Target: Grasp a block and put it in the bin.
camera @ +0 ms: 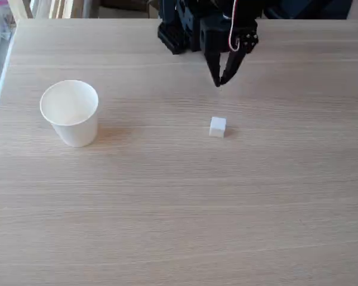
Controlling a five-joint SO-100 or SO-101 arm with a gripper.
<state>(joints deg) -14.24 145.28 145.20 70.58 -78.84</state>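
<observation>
Gripper: the gripper [219, 81] hangs in the upper middle of the fixed view, black, its two fingers pointing down the frame and meeting at the tips, pressed together on nothing.
Block: the block [217, 127] sits on the table [179, 208] just right of frame centre, a small white cube resting flat, apart from everything else.
Key relation: the block lies almost straight down the frame from the fingertips, nearly in line with them left to right, with a clear strip of bare table between tips and cube. The coming move, as I judge it, is a reach toward the lower edge of the frame with hardly any sideways correction.
Block axis: a cube, so no long axis to favour; its faces look roughly square to the frame edges, so the fingers could straddle either pair of sides.
Bin: the bin [70, 113] stands upright at left centre of the frame, mouth open upward, well apart from the block and to its left.
Step in hand: approach, not yet begun in earnest; the fingers would have to spread before coming down over the cube.
Risk: with the tips together, a descent would nudge the light cube away.
</observation>
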